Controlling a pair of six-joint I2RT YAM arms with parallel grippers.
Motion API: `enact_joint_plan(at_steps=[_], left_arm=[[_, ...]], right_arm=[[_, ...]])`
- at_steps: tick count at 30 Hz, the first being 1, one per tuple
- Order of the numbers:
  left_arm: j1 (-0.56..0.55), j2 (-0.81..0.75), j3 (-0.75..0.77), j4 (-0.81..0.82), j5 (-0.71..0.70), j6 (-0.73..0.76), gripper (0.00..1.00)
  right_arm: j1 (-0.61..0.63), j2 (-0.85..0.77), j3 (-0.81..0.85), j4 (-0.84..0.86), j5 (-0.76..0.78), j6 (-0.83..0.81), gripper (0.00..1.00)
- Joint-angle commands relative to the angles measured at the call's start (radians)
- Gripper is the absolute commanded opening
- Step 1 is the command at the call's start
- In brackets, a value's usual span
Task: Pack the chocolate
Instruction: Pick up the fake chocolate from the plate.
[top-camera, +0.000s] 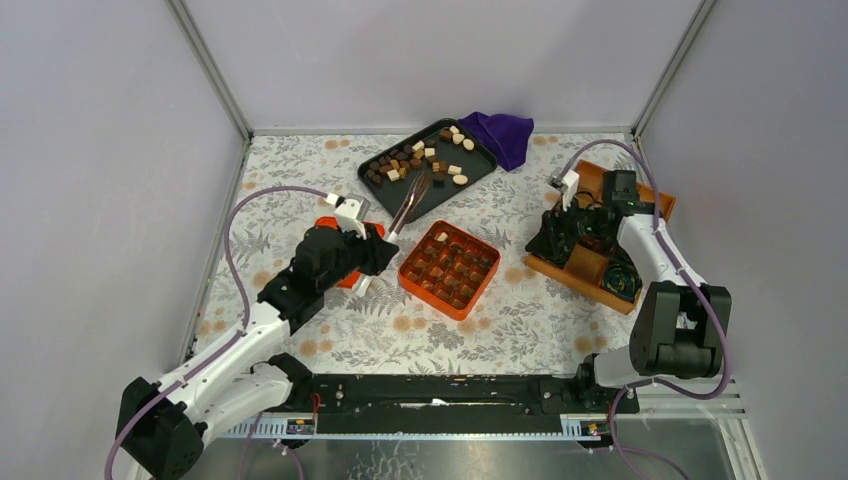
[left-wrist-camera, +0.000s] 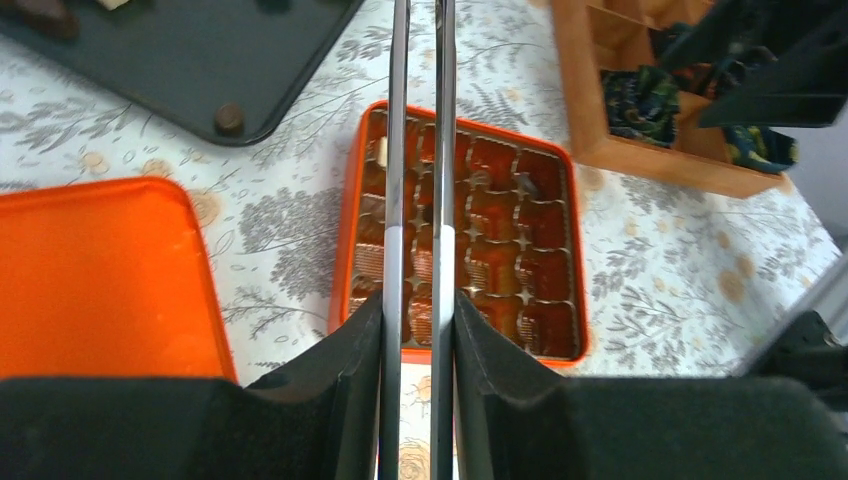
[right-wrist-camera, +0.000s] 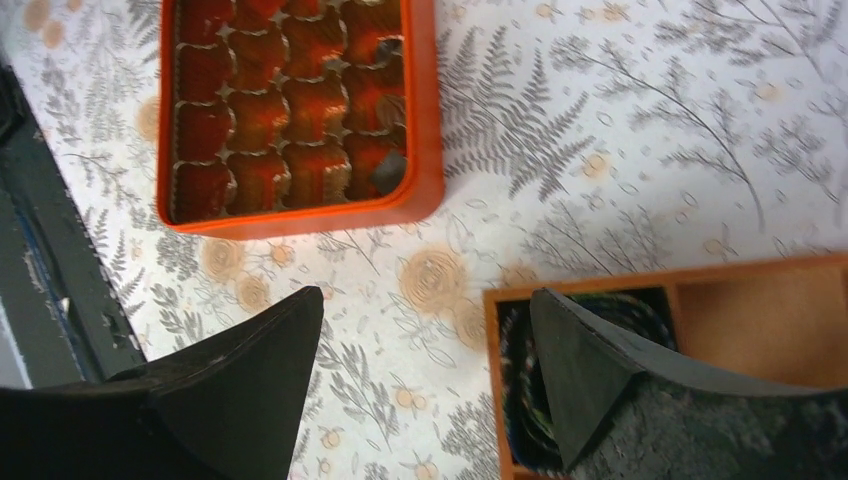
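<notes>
Chocolate (top-camera: 405, 163) lies ahead and right of the left hand (top-camera: 378, 248), which is clamped on tongs (top-camera: 408, 205). The tongs run along that same line, tips reaching the black tray (top-camera: 440, 192) that holds the pieces. Right hand (top-camera: 560, 232), jaws apart, hangs over the wooden box (top-camera: 588, 262), farther off.

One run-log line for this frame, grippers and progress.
left gripper: shut on tongs, tips at black tray | right gripper: open, by wooden box | orange box: mostly unfilled

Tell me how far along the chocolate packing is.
Early. Done: the orange box lies open with a few pieces in its cells. In hand: the left gripper clamps tongs reaching toward the black tray. Left: most chocolates sit on that tray; the right gripper is open, empty.
</notes>
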Motion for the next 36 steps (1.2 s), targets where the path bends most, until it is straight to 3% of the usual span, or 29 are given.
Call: enact_joint_plan(at_steps=[1,12,24,31,36], left_arm=[[0.011,0.011,-0.028,0.183,-0.108,-0.015,0.31],[0.027,0.177,0.197,0.109,-0.042,0.014,0.30],[0.038,0.238,0.234,0.062,0.000,0.013,0.30],[0.038,0.290,0.334,-0.141,0.039,-0.028,0.28],[0.039,0.294,0.389,-0.256,0.091,0.037,0.28]], right_arm=[[-0.080,-0.050,-0.011,-0.041,-0.009,-0.094,0.84],[-0.098,0.000,0.011,-0.086,-0.024,-0.141,0.83],[-0.108,-0.060,-0.030,-0.013,-0.016,-0.057,0.83],[-0.109,-0.044,-0.026,-0.003,-0.052,-0.005,0.83],[-0.109,-0.046,0.055,-0.166,0.063,-0.077,0.83]])
